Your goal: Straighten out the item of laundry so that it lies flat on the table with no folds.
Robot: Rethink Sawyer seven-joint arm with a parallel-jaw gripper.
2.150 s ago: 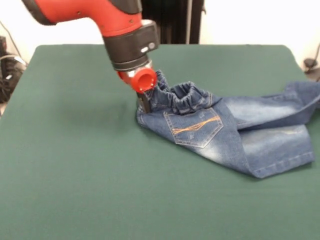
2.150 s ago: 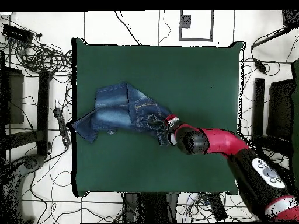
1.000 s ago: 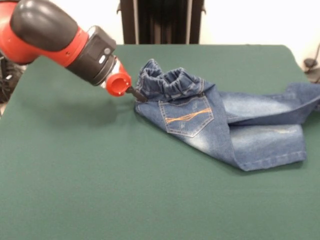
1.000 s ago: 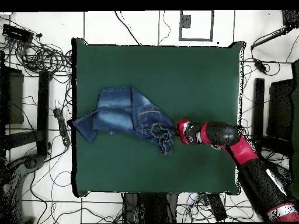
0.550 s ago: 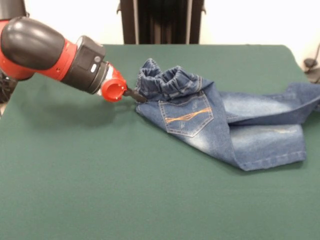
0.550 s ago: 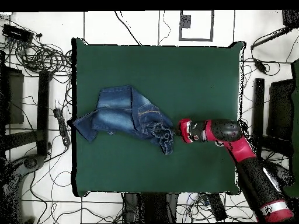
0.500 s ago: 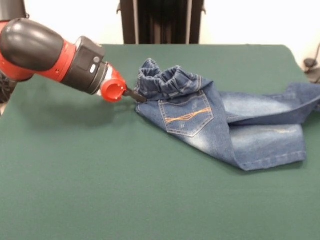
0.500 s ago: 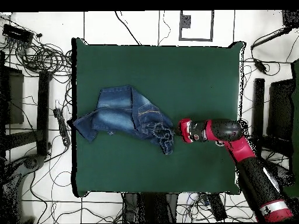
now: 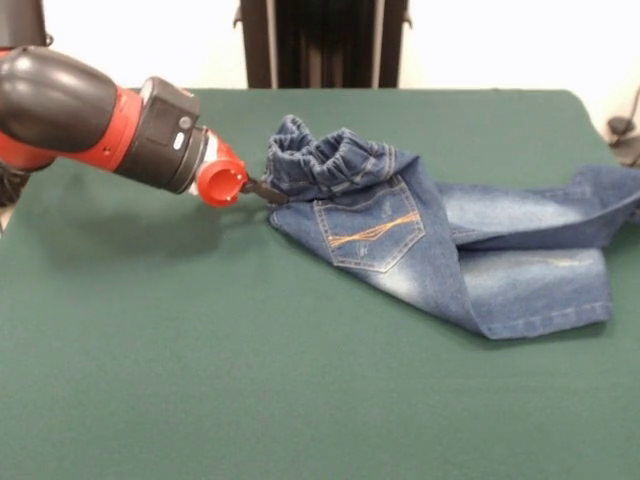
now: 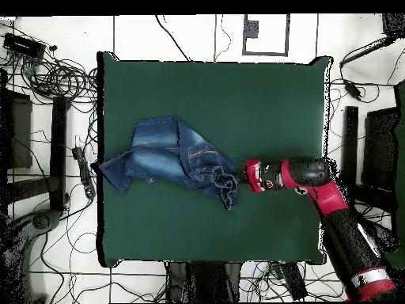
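The blue denim jeans [image 9: 420, 250] lie crumpled on the dark green table [image 9: 250, 380], right of centre in the front view. The elastic waistband is bunched and raised at the left end. A back pocket with orange stitching faces up. The legs lie folded over each other toward the right edge. My gripper [image 9: 268, 192] comes in from the left, low over the table, and is shut on the waistband's edge. In the overhead view the jeans [image 10: 170, 158] lie left of centre and my gripper [image 10: 237, 180] holds their right end.
The jeans' leg ends reach the table's right edge in the front view. My red and black arm [image 9: 90, 110] lies low over the table's left part. Cables and stands surround the table [image 10: 261, 103] on the floor in the overhead view.
My gripper has pulled the waistband a little to the left in the front view, and has turned a little. The legs have not moved.
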